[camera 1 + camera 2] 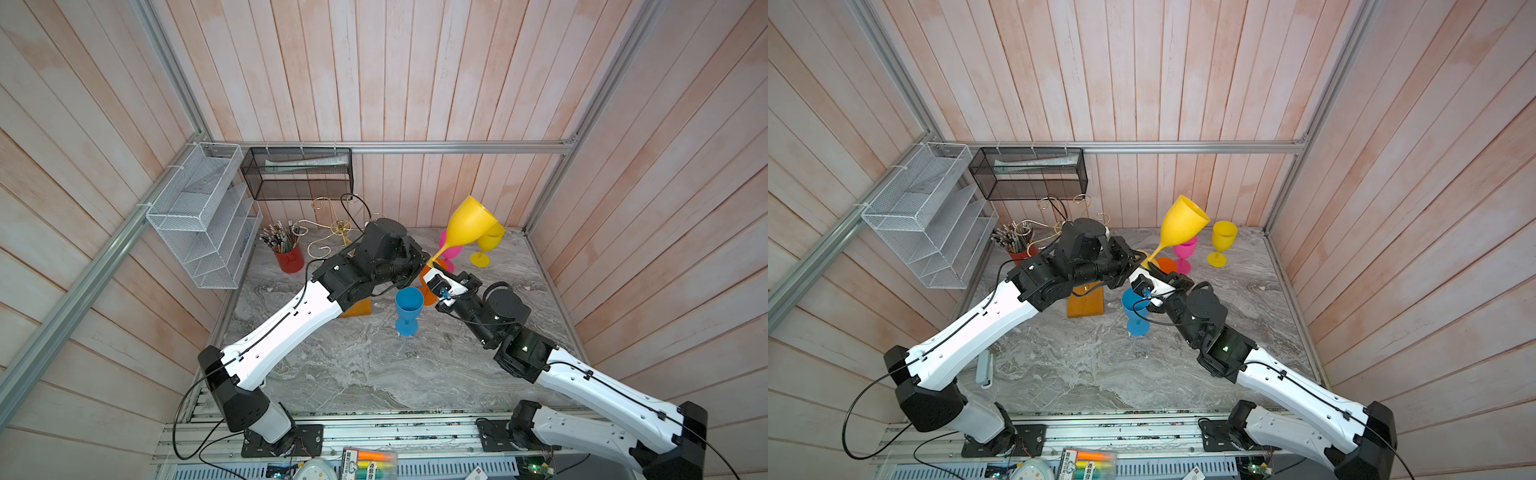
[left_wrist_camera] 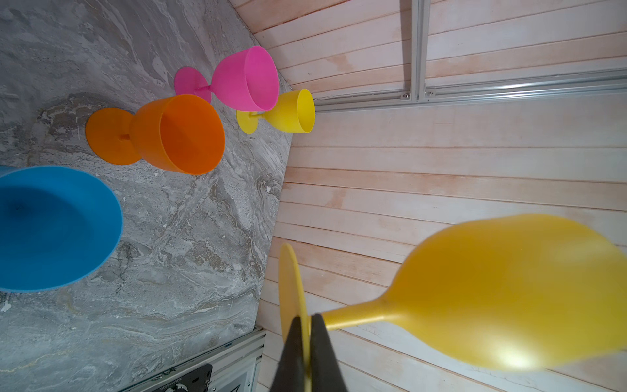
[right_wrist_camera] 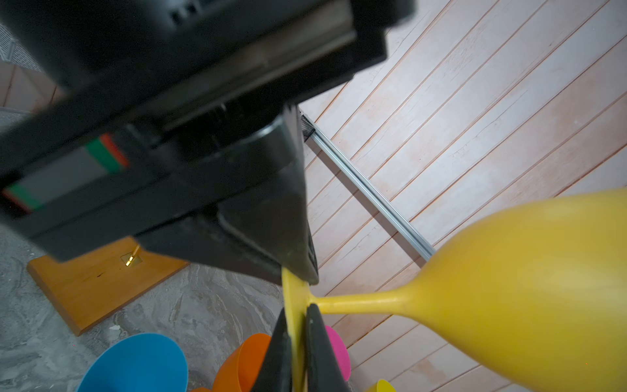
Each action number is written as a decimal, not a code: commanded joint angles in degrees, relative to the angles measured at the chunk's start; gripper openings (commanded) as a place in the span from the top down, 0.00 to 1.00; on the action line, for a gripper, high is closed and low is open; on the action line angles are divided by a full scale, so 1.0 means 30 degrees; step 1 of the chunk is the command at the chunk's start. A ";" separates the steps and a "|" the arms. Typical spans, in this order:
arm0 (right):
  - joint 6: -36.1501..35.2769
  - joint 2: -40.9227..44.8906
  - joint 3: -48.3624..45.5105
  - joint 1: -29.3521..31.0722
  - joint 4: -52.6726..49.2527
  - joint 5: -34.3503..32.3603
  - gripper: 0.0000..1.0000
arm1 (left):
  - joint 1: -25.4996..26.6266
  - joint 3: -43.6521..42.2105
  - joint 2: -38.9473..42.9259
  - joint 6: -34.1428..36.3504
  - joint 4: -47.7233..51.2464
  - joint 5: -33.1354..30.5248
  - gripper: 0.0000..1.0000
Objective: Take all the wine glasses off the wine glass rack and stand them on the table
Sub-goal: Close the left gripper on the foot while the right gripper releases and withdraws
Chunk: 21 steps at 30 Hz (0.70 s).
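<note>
A yellow wine glass (image 1: 469,226) hangs tilted in mid-air, clear of the wine glass rack (image 1: 1086,301), its bowl pointing up and toward the back wall and its foot caught between two robot arms that meet over the marble table (image 1: 353,365). In the left wrist view, the left gripper (image 2: 307,319) is clamped on the rim of the flat foot, a finger on each face of the disc. The right gripper (image 3: 298,310) has its jaws set narrow on either side of the same foot, opposite the left. Whether they press it or only flank it cannot be told.

No glass shows on the gold scroll arms that are visible in both top views, though the left arm hides part of the stand. Below and behind the raised glass stand a blue glass (image 1: 409,301), an orange glass (image 2: 176,134), a pink glass (image 2: 244,78) and a smaller yellow glass (image 1: 490,239), all upright on the table.

The lift-off looks done, and the step in hand appears to be a handover at the foot. The next move calls for one gripper to let go cleanly. The other must then carry the weight from a thin edge, right the glass and set it on a bare patch well clear of the clustered four.
</note>
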<state>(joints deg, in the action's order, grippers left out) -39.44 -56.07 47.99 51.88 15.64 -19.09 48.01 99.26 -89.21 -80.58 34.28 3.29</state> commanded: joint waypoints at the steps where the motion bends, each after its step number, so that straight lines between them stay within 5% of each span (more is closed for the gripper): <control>1: 0.1737 0.0141 0.0753 0.0110 0.1589 0.0367 0.85 | -0.0526 -0.1005 0.0813 0.1187 -0.1049 -0.0423 1.00; 10: 0.4459 0.1054 0.1604 0.0111 -0.0277 0.0357 0.53 | -0.1087 -0.2356 0.1693 0.2178 -0.1953 -0.0466 1.00; 21: 0.9883 0.1807 0.5838 -0.0227 -0.5457 0.0197 0.44 | -0.1644 -0.4982 0.2843 0.3863 -0.4389 -0.0160 1.00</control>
<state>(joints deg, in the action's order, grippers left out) -16.95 -50.09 61.71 51.90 5.48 -17.98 43.42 85.60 -82.30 -71.70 25.34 2.63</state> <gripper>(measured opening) 0.563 0.058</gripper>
